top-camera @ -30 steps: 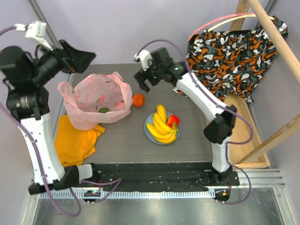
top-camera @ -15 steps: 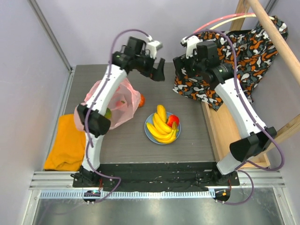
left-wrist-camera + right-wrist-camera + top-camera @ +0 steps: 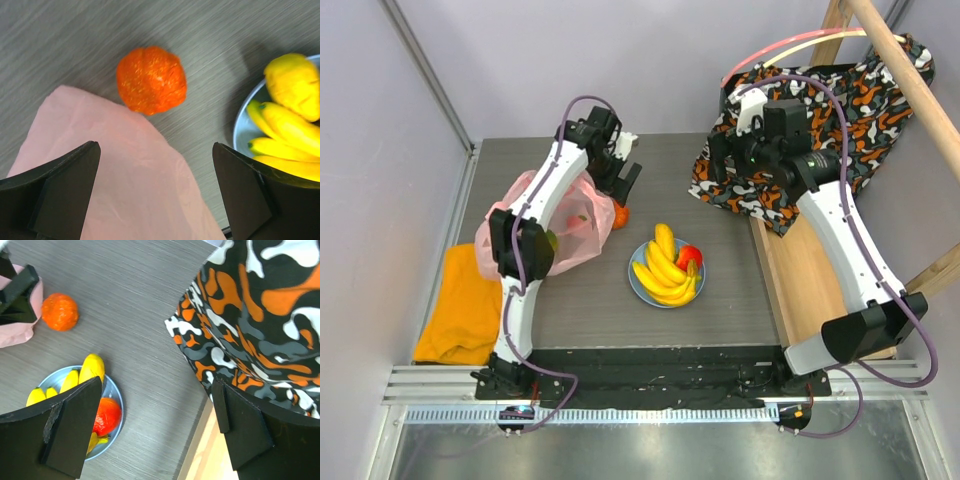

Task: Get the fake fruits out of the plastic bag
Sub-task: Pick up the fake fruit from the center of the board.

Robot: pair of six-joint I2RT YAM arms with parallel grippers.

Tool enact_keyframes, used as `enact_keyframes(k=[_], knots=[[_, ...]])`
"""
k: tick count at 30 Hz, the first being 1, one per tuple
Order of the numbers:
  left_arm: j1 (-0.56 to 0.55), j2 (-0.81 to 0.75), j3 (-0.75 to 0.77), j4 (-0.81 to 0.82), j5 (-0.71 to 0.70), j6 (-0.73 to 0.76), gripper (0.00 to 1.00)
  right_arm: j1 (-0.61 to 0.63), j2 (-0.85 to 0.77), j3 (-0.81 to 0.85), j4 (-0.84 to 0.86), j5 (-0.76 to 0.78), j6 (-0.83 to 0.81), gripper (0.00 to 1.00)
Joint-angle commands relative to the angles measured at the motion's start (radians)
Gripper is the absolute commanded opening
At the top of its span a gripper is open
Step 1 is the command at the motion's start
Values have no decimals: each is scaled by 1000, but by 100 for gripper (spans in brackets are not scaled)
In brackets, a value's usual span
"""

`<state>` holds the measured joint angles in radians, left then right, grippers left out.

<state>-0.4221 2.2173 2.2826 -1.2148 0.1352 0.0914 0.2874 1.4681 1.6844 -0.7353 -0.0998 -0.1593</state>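
Under the left fingers (image 3: pixel 626 180), which are standing wide apart and holding nothing, the thin crinkly pink plastic bag (image 3: pixel 110 175) is lying on the grey desk (image 3: pixel 210 30). Just past the tips, about midway between them, the orange ridged plastic fruit (image 3: pixel 151 80) is sitting on the desk right at the bag's edge. I cannot tell if they are touching. It is round, so it is not pointing any way. Out past one finger, the round light-blue plate (image 3: pixel 241 131) is holding the yellow plastic banana bunch (image 3: pixel 287 132). The small green-orange round fruit (image 3: pixel 551 240) is looking like it is inside the bag, back behind these fingers by the arm's elbow. The right fingers (image 3: pixel 717 165) are wide apart and empty too, hanging well away by the orange-black-white patterned fabric (image 3: pixel 260 315), so the left arm is nearer. I am thinking the loose bag skin could be getting in the way of a grab.
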Motion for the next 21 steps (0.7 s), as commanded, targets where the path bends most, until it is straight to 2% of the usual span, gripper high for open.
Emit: enact_keyframes(k=[1, 4, 10, 19, 21], knots=[[-4, 4, -38, -2, -60, 27, 100, -5, 9, 23, 42, -69, 21, 100], [11, 50, -3, 20, -4, 12, 100, -8, 23, 32, 42, -83, 23, 100], [11, 159, 92, 31, -3, 13, 100, -10, 32, 12, 39, -95, 26, 99], [11, 232, 133, 38, -69, -2, 100, -19, 52, 17, 37, -100, 23, 100], [11, 232, 127, 34, -48, -1, 90, -19, 60, 29, 36, -103, 21, 100]])
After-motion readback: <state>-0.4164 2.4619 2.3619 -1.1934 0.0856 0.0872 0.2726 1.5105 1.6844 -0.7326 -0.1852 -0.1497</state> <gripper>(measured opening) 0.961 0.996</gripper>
